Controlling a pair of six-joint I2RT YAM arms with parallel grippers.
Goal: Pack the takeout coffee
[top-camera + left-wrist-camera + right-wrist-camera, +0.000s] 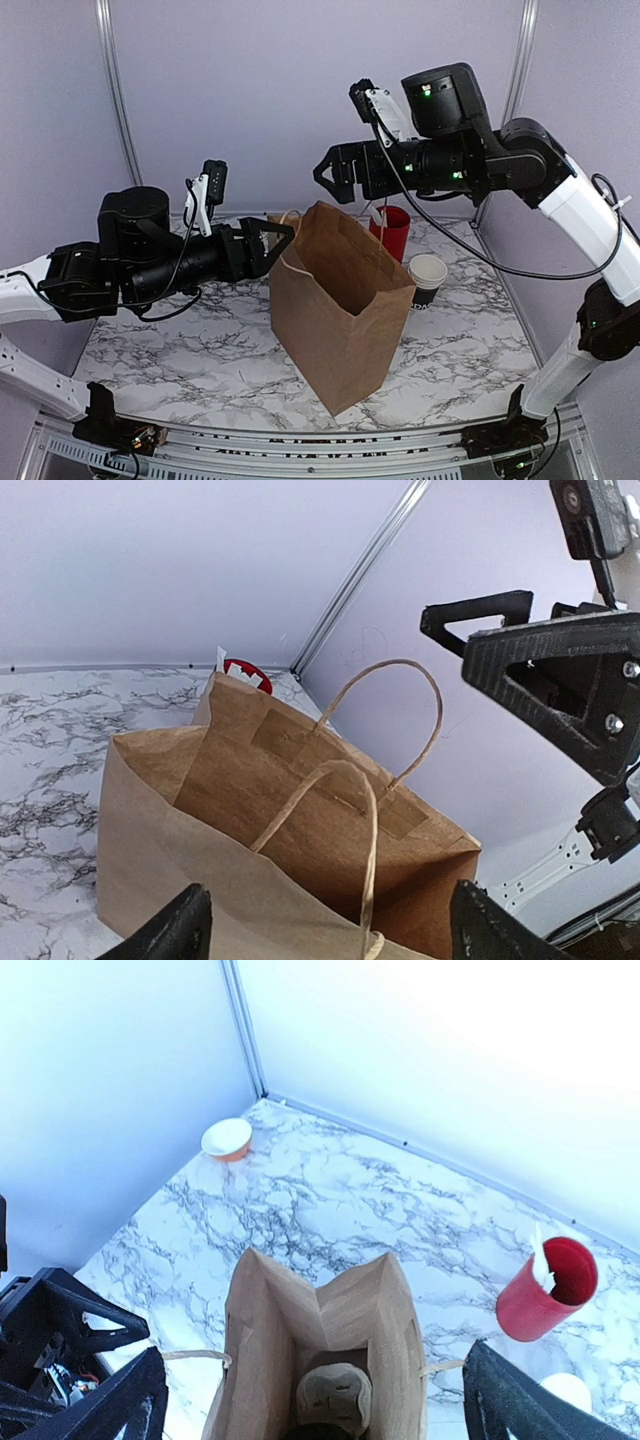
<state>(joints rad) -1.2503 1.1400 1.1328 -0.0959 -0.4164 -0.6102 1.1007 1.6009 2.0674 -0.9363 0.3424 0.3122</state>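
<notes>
An upright brown paper bag (340,300) with twisted paper handles (385,730) stands open in the middle of the white marble counter (180,350). The right wrist view looks straight down its mouth, and two things lie at the bottom. One is a tan rounded thing (335,1392) that I cannot identify. Just beside it, cut off by the picture's lower edge, is a dark rounded shape that appears to be the black lid of the takeout coffee (316,1432) (too little shows to be sure).

Behind the bag to the right, a tall red cup (392,232) holds a white utensil (541,1265). Near it is a stack of black paper cups (427,280) with a white rim on top. A small orange bowl (227,1138), white inside, sits by a corner of the walls.

The left tool (272,240) is spread wide and holds nothing, level with the bag's top rim on its left side. The right tool (328,178) is likewise spread wide with nothing in it, hanging above the bag's mouth. The coffee lies down inside the bag, below both tools and touching neither.
</notes>
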